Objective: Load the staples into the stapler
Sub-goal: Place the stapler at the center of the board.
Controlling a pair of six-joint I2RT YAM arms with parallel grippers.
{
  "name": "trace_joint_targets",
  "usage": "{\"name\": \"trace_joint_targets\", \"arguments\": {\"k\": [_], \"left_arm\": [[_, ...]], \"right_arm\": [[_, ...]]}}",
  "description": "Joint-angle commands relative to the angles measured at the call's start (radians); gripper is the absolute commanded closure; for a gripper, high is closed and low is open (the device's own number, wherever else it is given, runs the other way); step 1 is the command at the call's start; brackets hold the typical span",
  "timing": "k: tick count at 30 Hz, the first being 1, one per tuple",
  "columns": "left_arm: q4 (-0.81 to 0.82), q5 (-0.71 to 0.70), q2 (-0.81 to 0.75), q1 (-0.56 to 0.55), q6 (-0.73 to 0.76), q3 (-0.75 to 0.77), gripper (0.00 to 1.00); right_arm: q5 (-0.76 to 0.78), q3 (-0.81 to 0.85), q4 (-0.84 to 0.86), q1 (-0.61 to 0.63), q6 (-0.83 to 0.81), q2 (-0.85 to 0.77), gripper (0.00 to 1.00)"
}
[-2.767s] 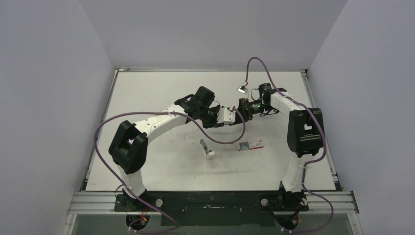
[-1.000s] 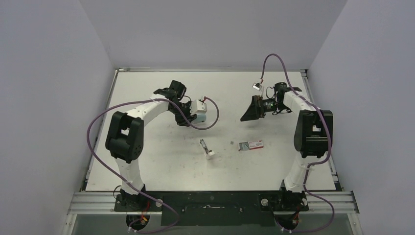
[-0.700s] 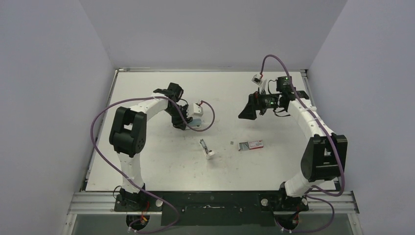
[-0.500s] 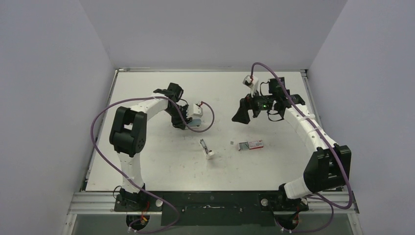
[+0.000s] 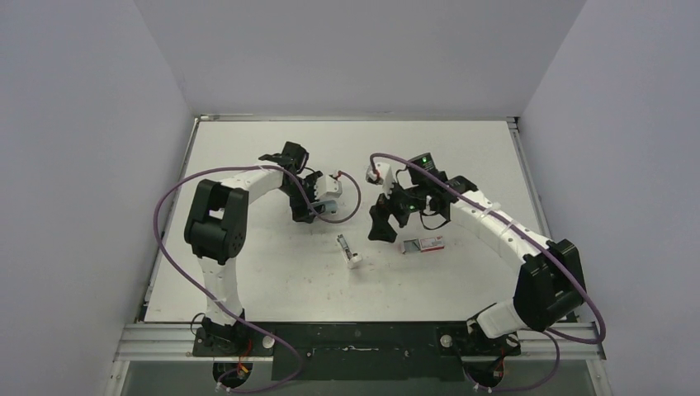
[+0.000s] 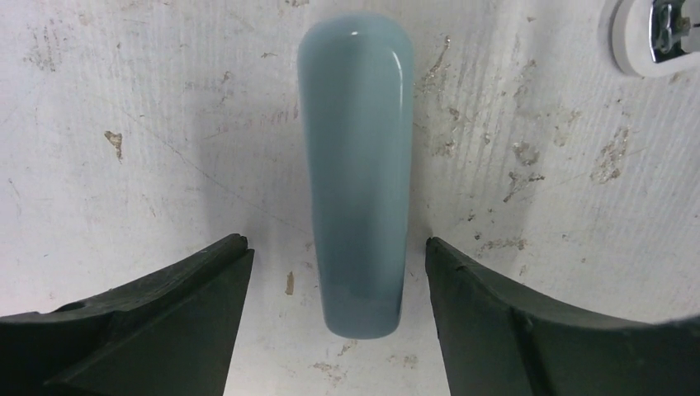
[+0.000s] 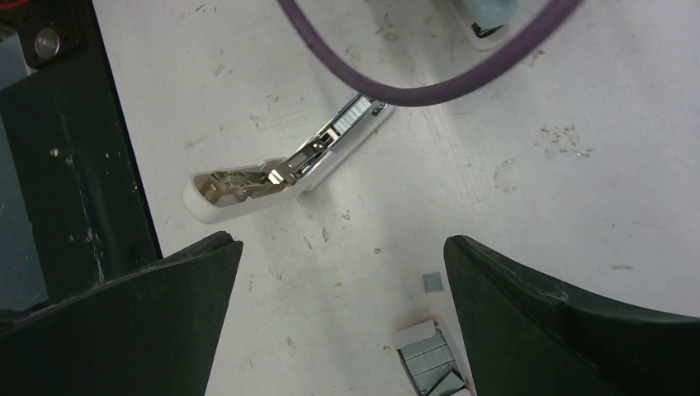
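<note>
Right gripper point(image 7: 340, 247), spread, hangs between the stapler and the staples point(image 7: 425, 356): move on toward the open stapler and down to it. Left gripper point(image 6: 337, 243), also spread, seems clear of the blue piece point(image 6: 357, 165).

No legible writing anywhere; print on the red-and-white box point(image 5: 423, 244) too small.
</note>
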Motion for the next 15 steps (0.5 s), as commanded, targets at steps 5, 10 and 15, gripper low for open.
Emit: {"name": "trace_joint_targets", "arguments": {"k": [5,10,15], "left_arm": [[0.172,0.187,-0.148,0.054,-0.211,-0.054,0.15],[0.335,0.292,-0.275,0.082,-0.375,-0.147,0.11],[0.39,0.308,-0.347,0.105,-0.471,-0.19,0.11]], "right_arm": [[0.063,-0.062,0.057,0.138,-0.126,-0.044,0.0],[0.097,-0.096,0.079,0.235,-0.157,-0.036,0.0],[0.148,-0.104,0.089,0.308,-0.173,-0.032,0.0]]}}
